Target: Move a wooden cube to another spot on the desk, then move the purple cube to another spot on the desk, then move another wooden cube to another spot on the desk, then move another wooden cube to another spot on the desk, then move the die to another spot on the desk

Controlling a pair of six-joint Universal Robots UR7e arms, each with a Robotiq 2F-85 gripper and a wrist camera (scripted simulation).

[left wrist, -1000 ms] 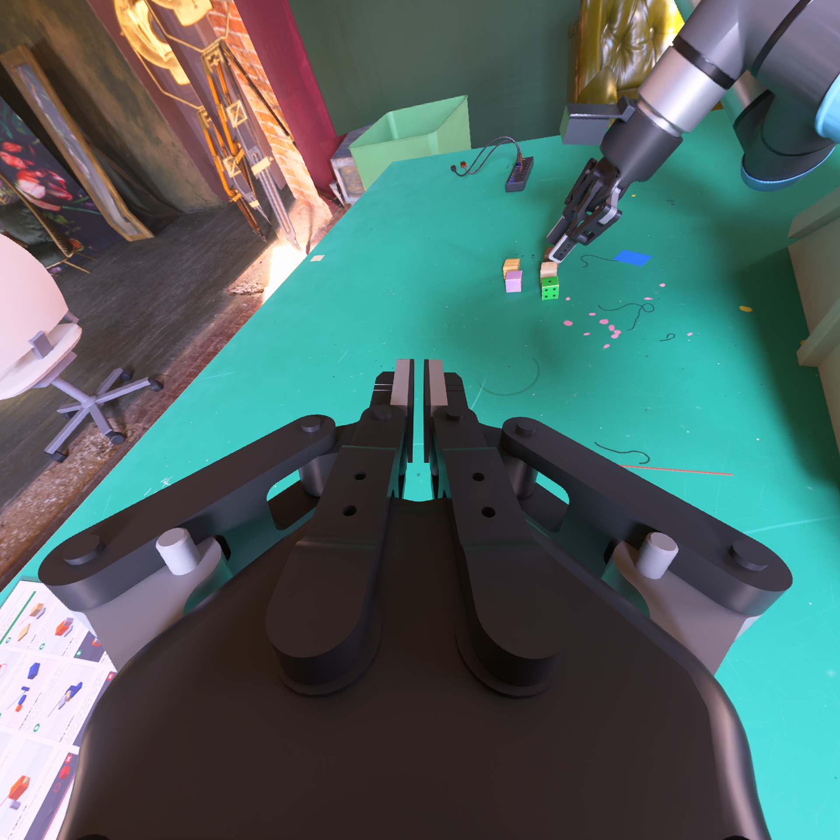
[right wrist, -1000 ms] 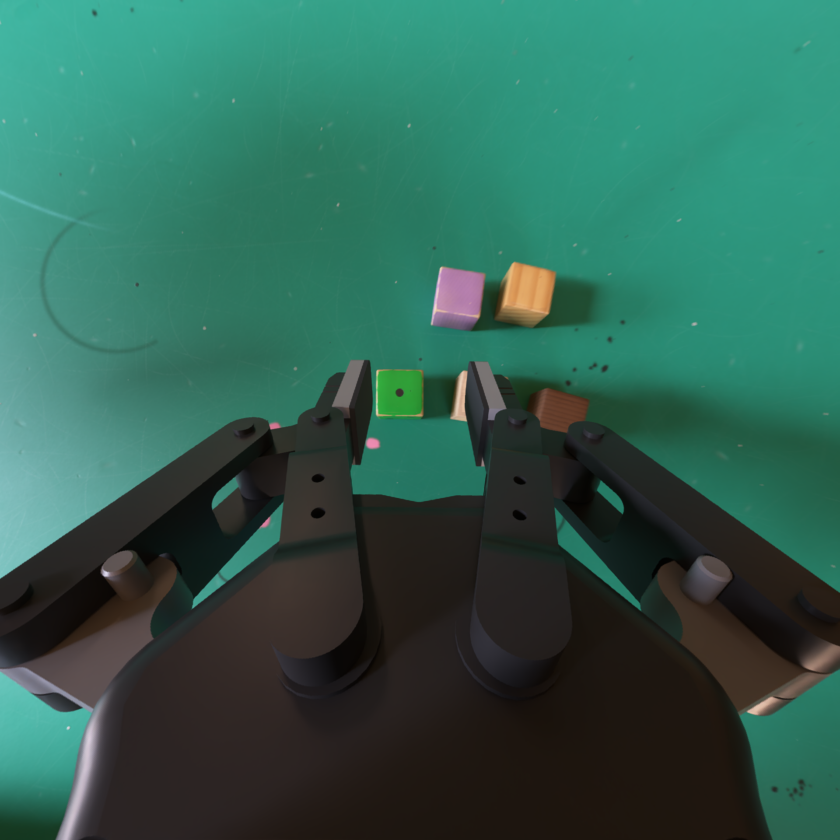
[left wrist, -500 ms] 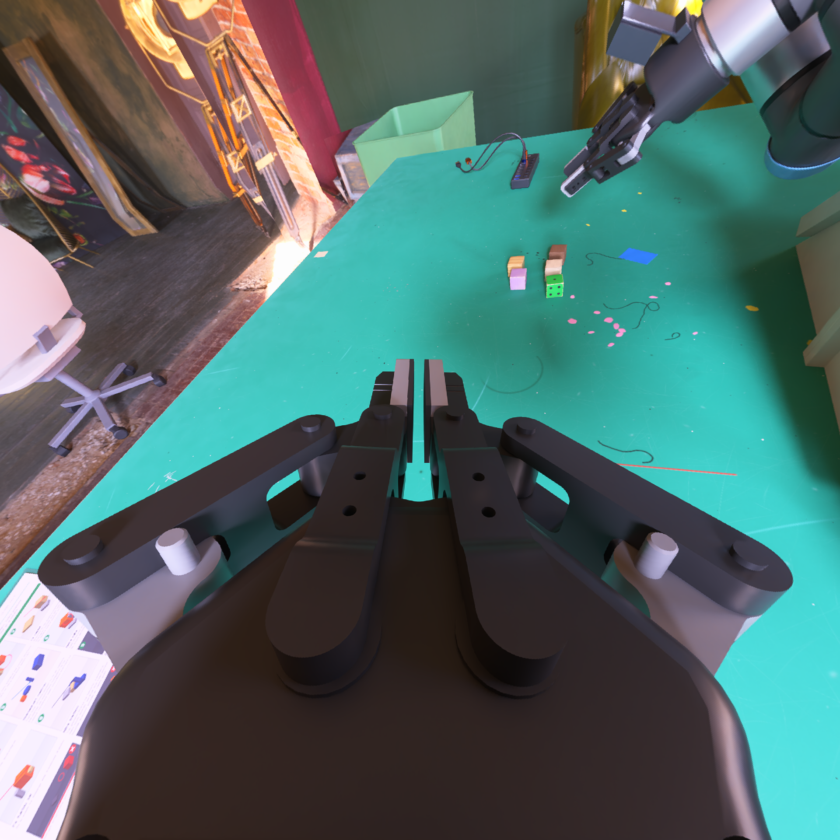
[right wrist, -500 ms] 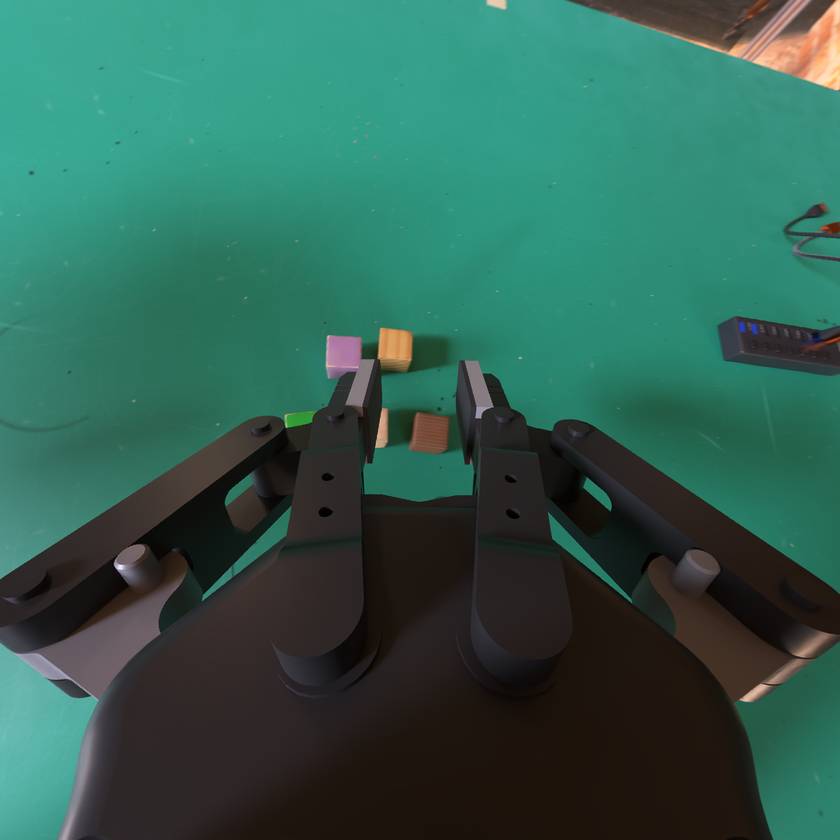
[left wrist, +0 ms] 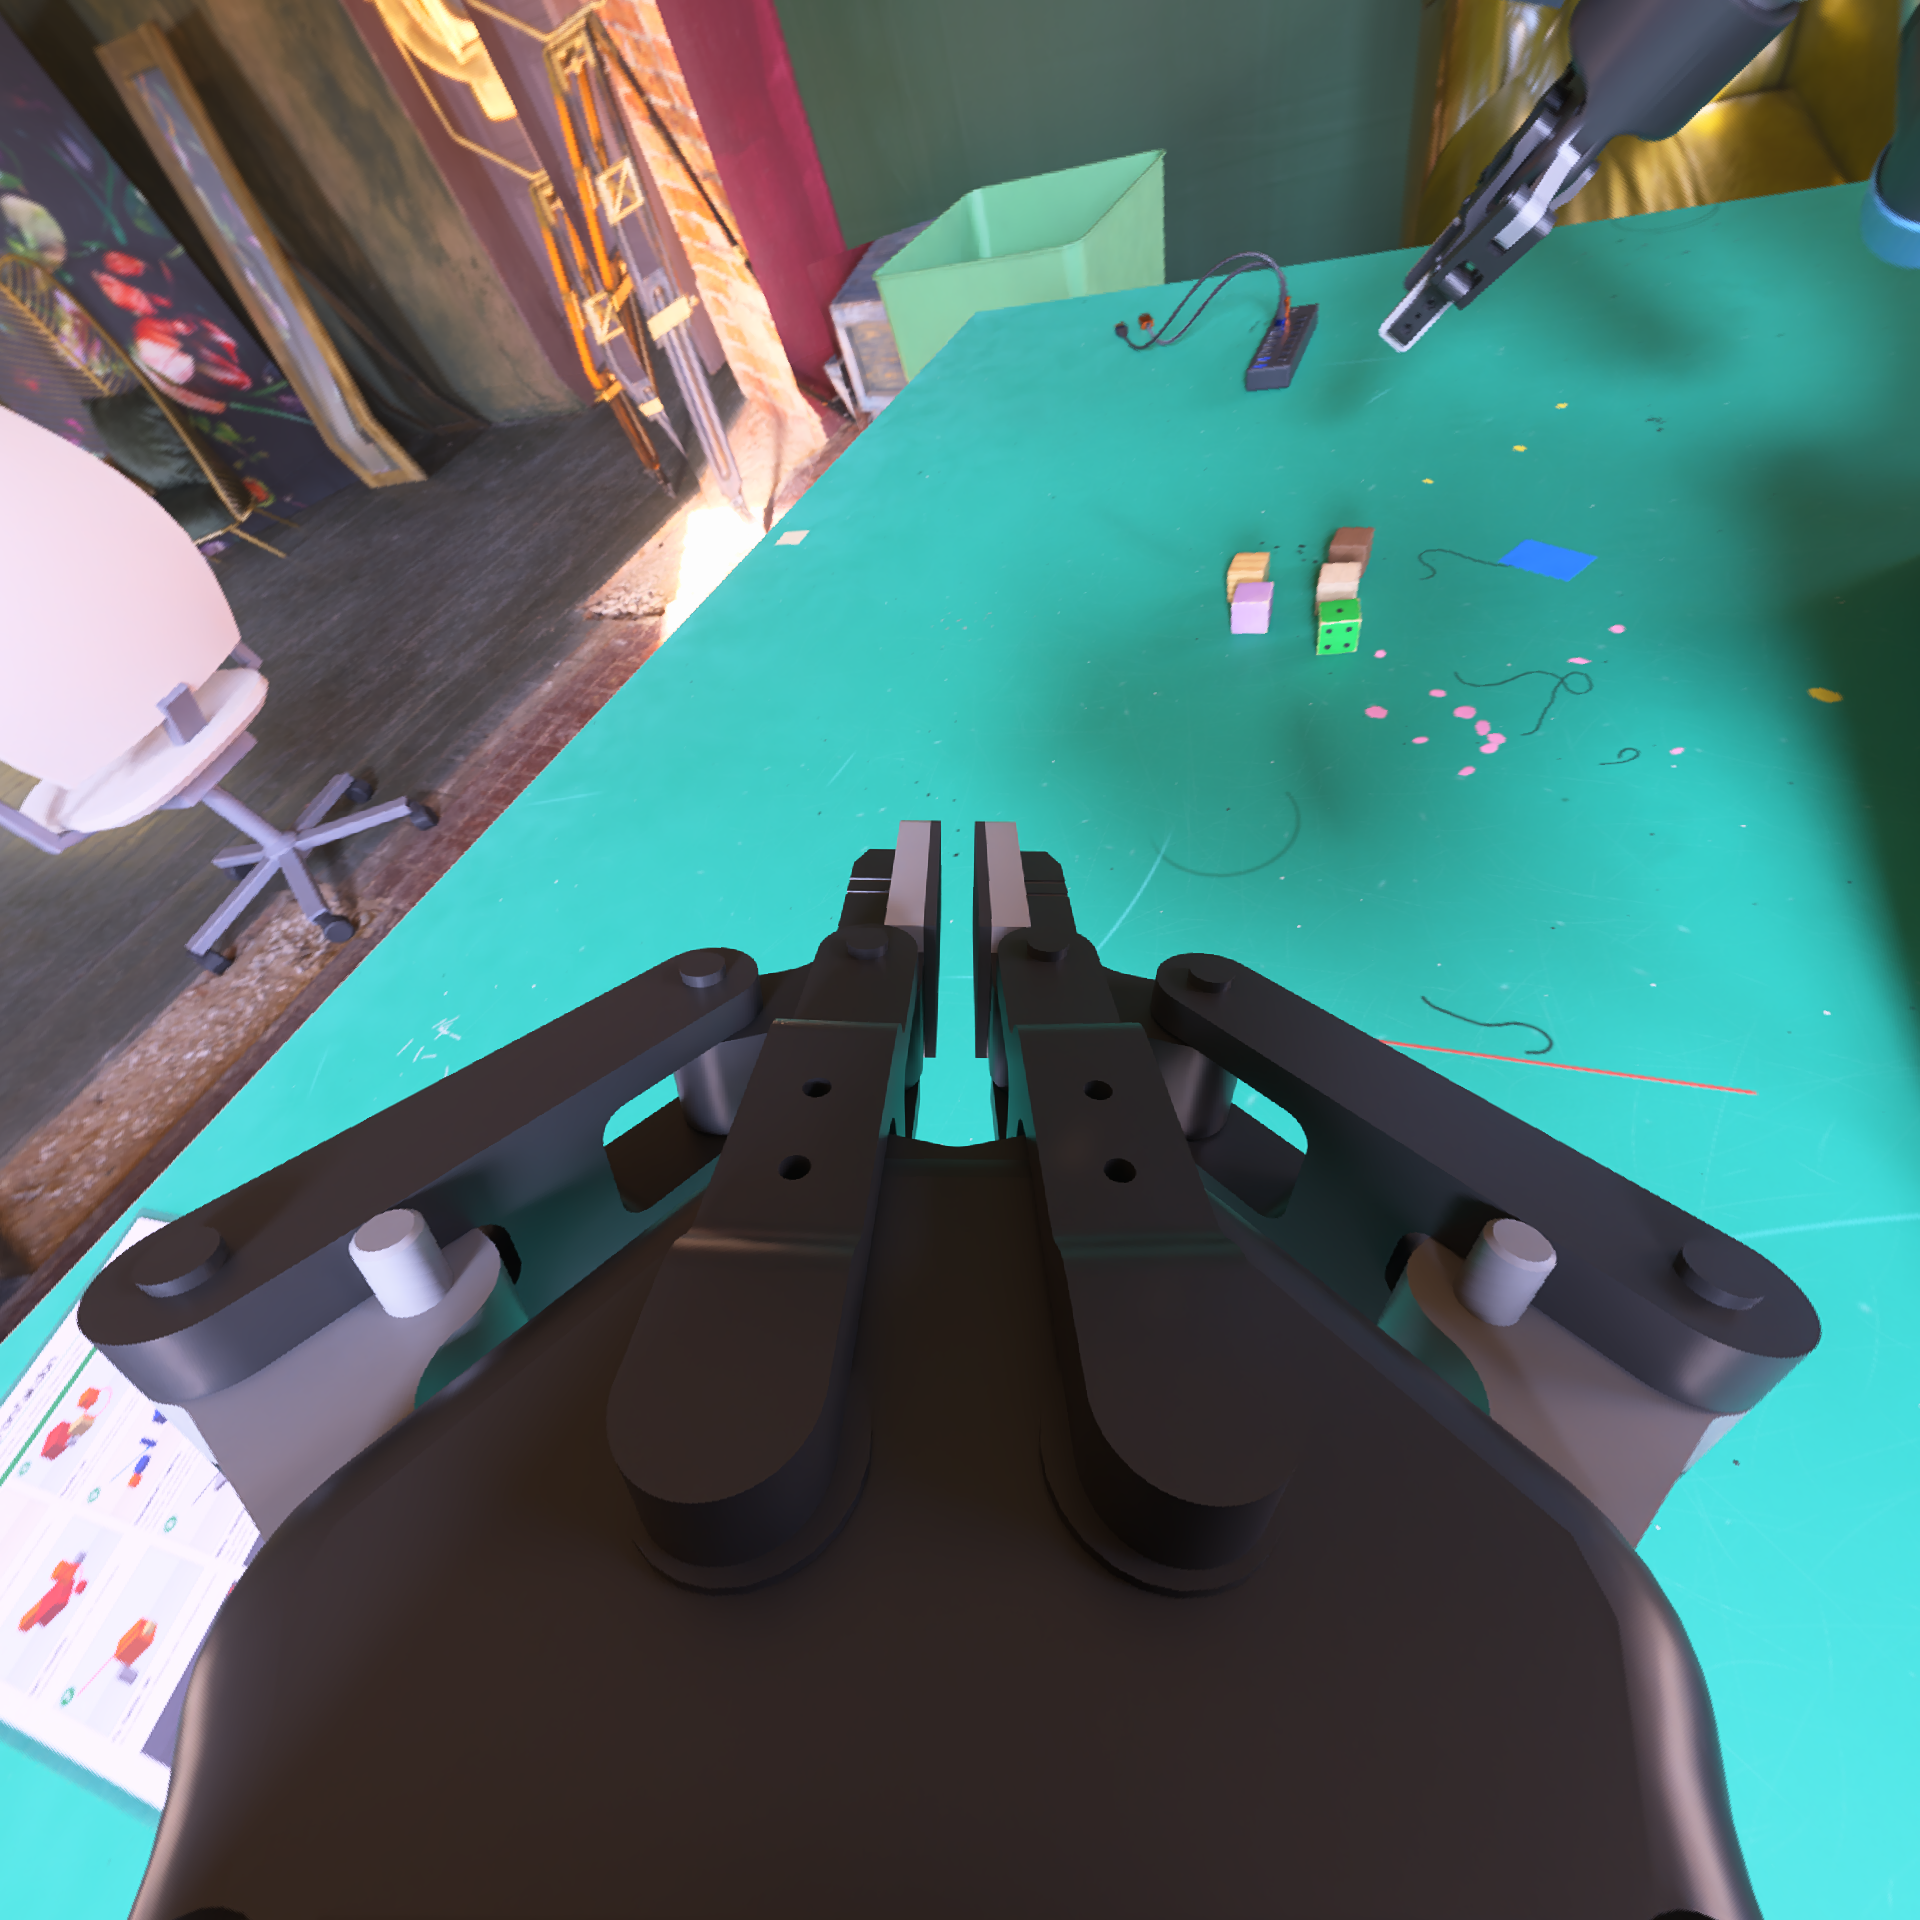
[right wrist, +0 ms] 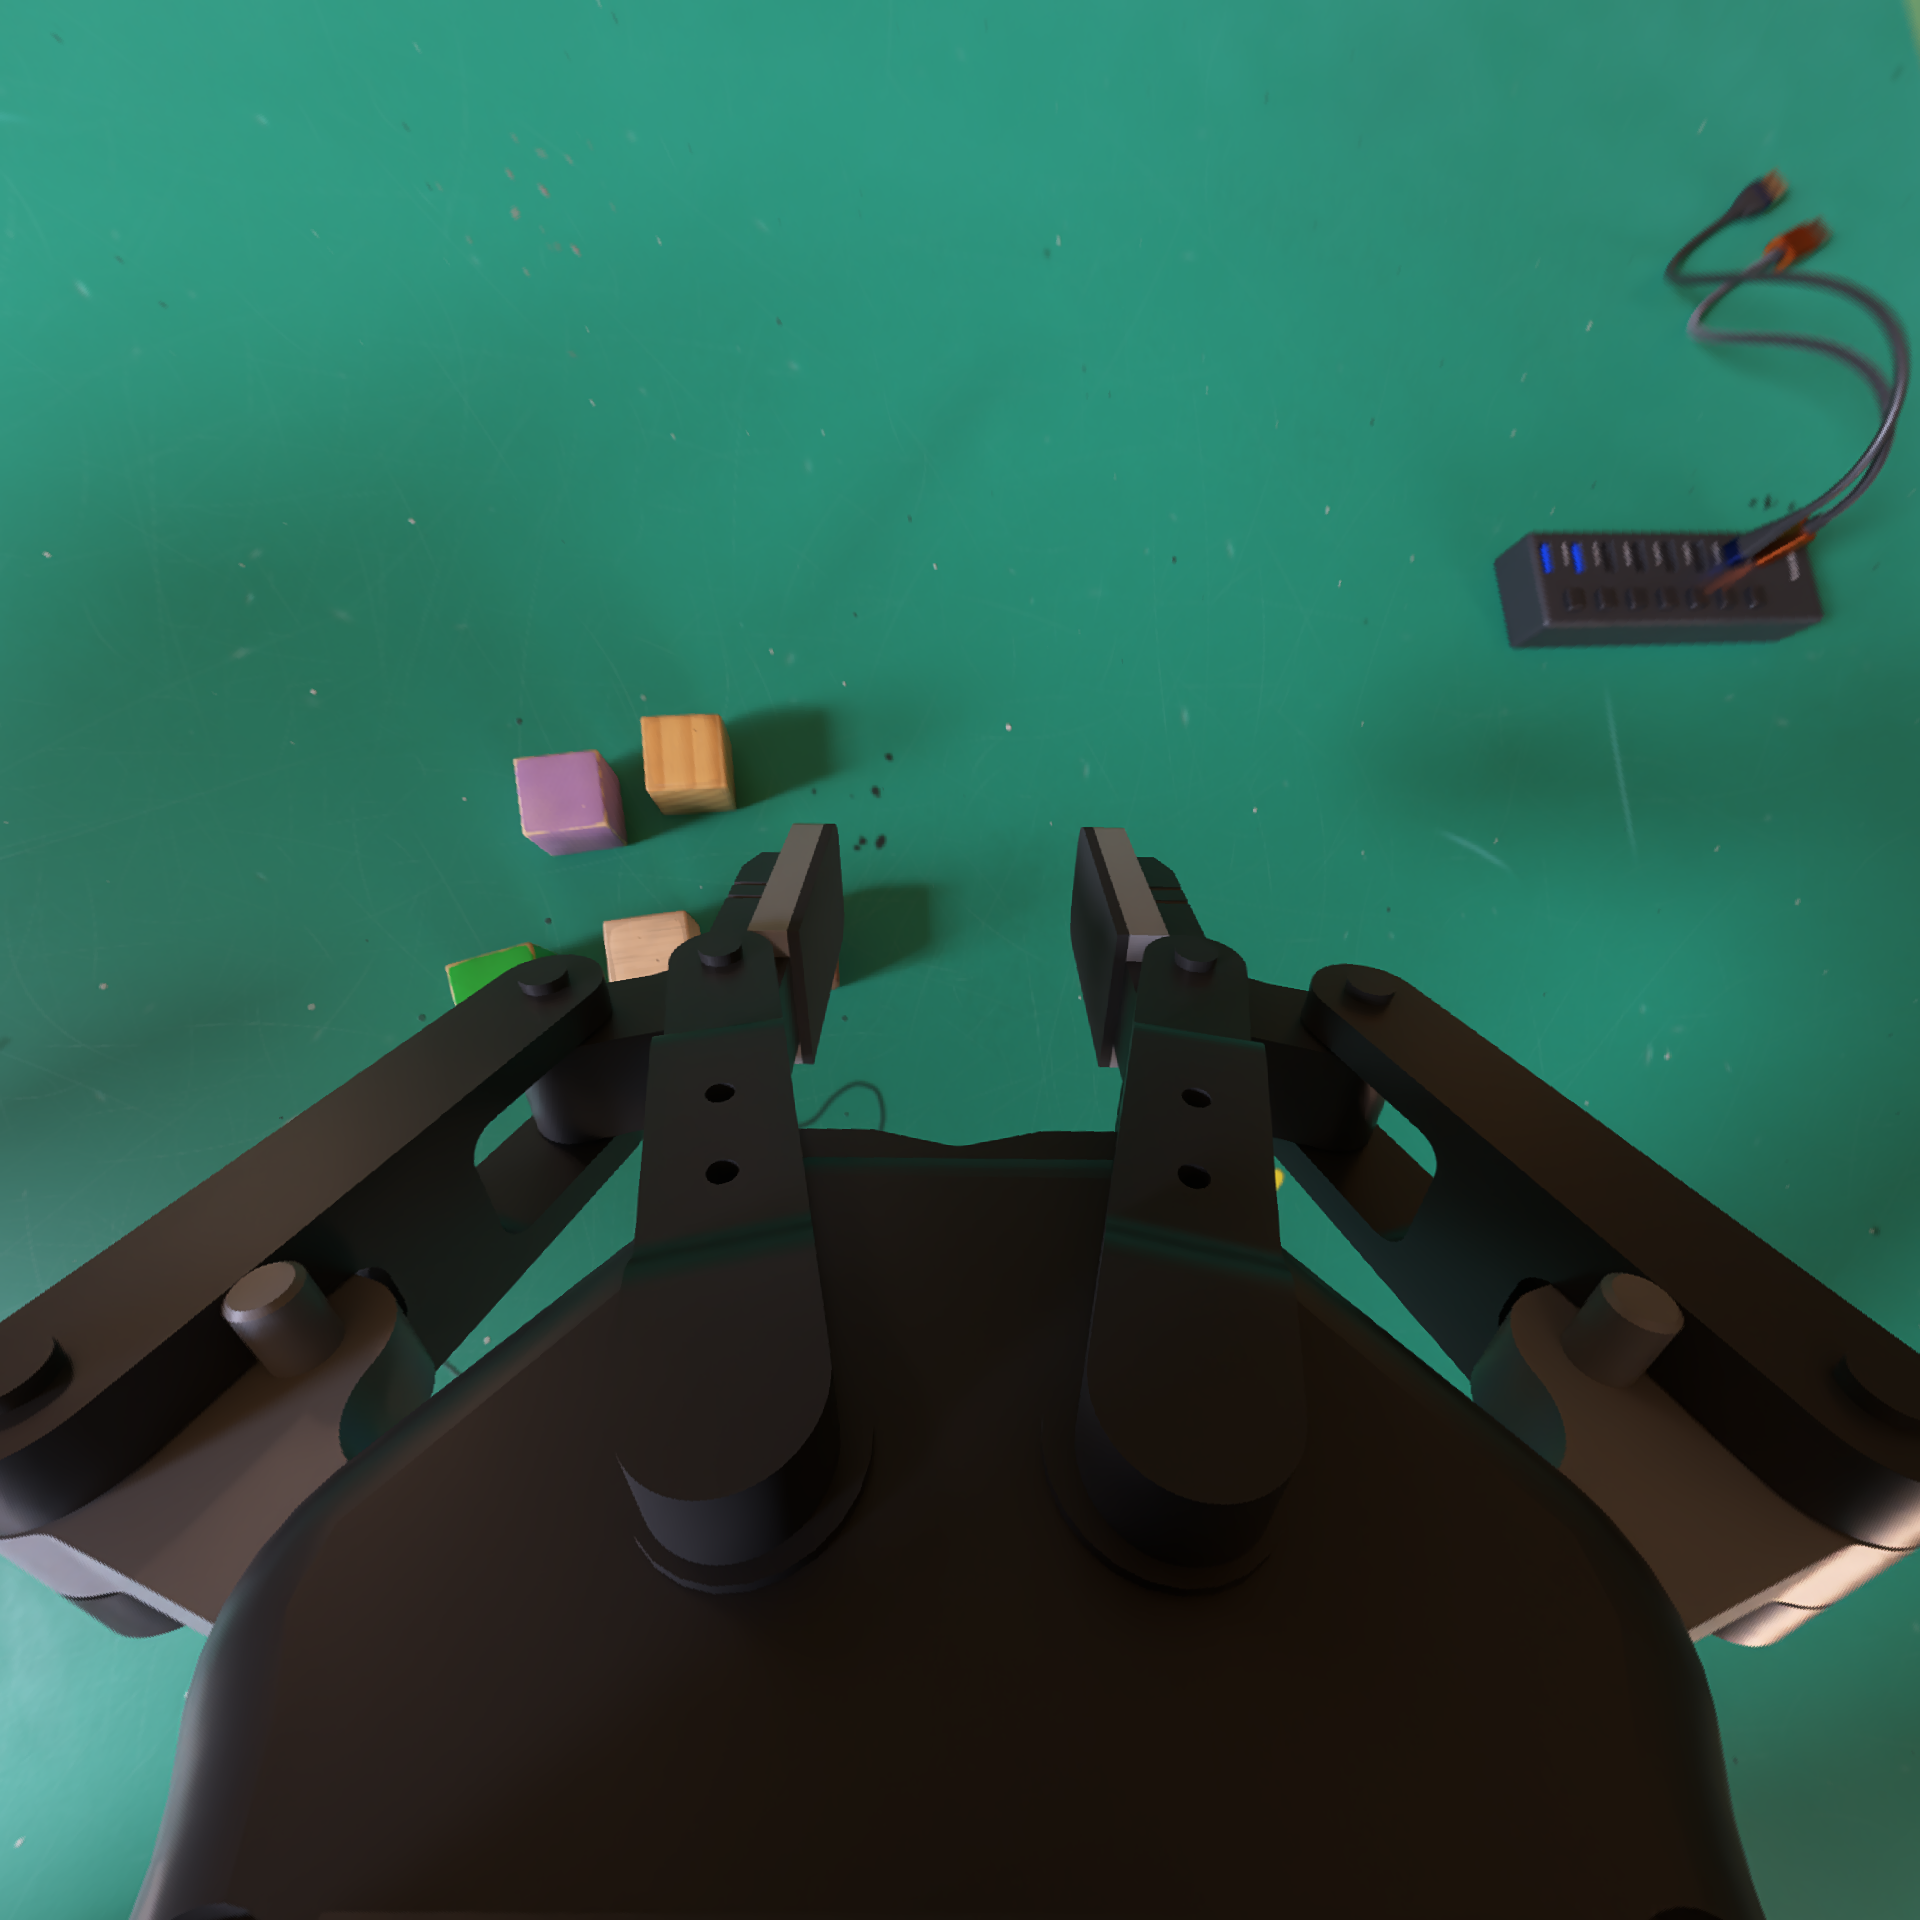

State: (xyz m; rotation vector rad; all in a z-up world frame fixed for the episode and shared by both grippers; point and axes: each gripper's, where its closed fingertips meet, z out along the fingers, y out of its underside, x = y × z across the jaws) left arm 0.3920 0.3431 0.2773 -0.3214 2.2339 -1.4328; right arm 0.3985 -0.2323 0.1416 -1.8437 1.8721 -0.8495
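Note:
Five small blocks sit together on the green desk (left wrist: 1039,644): an orange wooden cube (left wrist: 1248,569), a purple cube (left wrist: 1251,608), a brown wooden cube (left wrist: 1351,542), a pale wooden cube (left wrist: 1338,580) and a green die (left wrist: 1338,627). My left gripper (left wrist: 956,883) is shut and empty, low over the near desk, far from them. My right gripper (right wrist: 956,914) is open and empty, raised above and beyond the blocks; it also shows in the left wrist view (left wrist: 1418,322). Below it lie the purple cube (right wrist: 566,798), orange cube (right wrist: 686,761), pale cube (right wrist: 646,943) and die (right wrist: 488,968). Its left finger hides the brown cube.
A black USB hub (right wrist: 1657,587) with cables (right wrist: 1808,343) lies at the far end of the desk. A green bin (left wrist: 1029,255) stands beyond the desk. A printed sheet (left wrist: 94,1507) lies at the near left edge. An office chair (left wrist: 125,665) stands on the floor to the left.
My right gripper has risen from the blocks, swung toward the far end of the desk and opened wider, holding nothing. The blocks have stayed put; my left gripper has moved a little.

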